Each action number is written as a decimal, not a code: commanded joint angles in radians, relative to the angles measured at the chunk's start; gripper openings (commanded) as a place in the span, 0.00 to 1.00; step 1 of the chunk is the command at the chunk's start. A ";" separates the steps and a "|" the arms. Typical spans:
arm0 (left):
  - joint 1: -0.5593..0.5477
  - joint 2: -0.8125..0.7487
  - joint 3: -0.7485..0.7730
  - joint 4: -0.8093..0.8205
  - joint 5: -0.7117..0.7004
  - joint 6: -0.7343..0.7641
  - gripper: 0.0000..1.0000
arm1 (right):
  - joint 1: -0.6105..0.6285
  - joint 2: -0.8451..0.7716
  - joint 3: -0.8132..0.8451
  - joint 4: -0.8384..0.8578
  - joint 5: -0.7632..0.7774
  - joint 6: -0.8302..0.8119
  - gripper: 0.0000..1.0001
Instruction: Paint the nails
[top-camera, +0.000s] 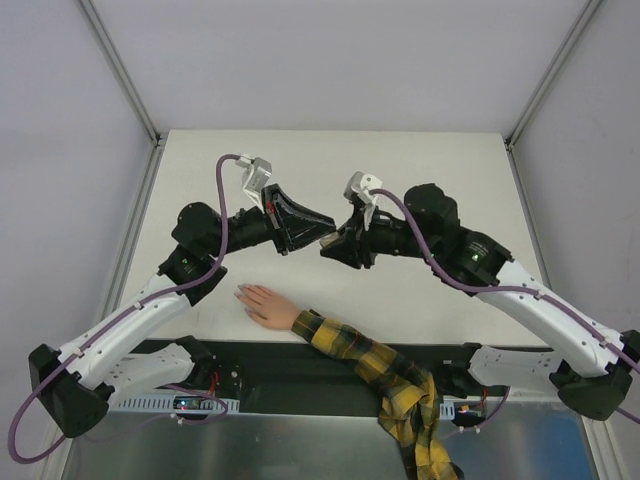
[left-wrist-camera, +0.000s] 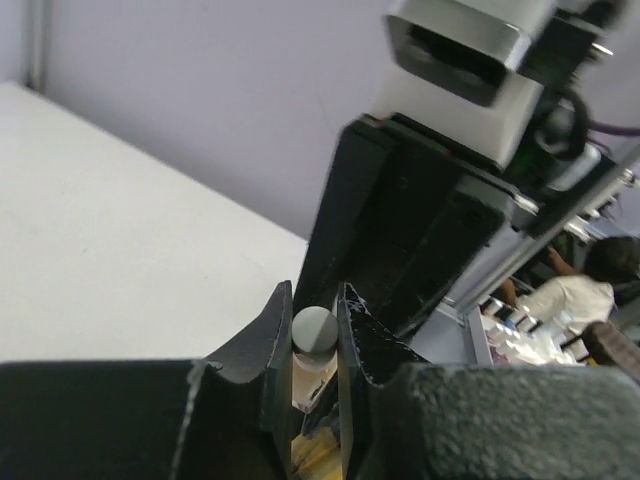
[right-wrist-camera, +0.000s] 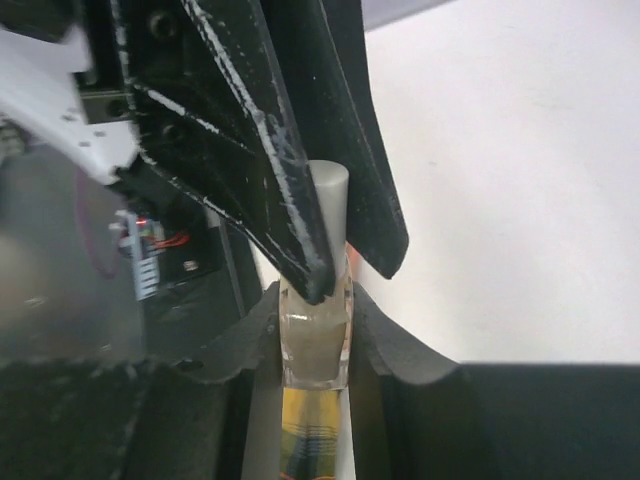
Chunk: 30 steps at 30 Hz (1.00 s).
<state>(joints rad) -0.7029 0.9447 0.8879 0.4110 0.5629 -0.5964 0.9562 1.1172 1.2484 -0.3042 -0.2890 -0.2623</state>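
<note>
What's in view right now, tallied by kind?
Black-and-white robot arms: 2 (left arm, right arm)
Small clear bottle with pale round cap, between both jaws: 1
Small flesh-coloured model hand: 1
Yellow-and-black plaid fabric sleeve: 1
Total: 5

So both arms, the black-and-white left arm (top-camera: 130, 330) and its twin the right arm (top-camera: 540, 305), reach out from the near edge of the tabletop (top-camera: 420, 160), elbows bowed outward and wrists turned inward, so the tools meet tip to tip over the middle. The left black two-finger tool (top-camera: 322, 236) is pinched on a pale grey round cap (right-wrist-camera: 328, 195). The right black two-finger tool (top-camera: 338, 243) is clamped round the small clear bottle (right-wrist-camera: 315, 345) right under it.
</note>
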 joint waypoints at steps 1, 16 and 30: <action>-0.007 0.042 -0.050 0.391 0.343 -0.129 0.00 | -0.085 -0.043 -0.024 0.266 -0.617 0.102 0.00; -0.010 0.005 0.005 0.111 0.199 -0.053 0.57 | -0.094 -0.039 0.011 0.053 -0.655 -0.014 0.00; -0.010 -0.144 -0.023 -0.186 -0.288 -0.082 0.73 | -0.040 0.026 0.057 -0.032 -0.188 -0.043 0.00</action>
<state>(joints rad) -0.7181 0.8173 0.8650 0.2432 0.3851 -0.6678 0.8791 1.1271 1.2392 -0.3355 -0.6106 -0.2749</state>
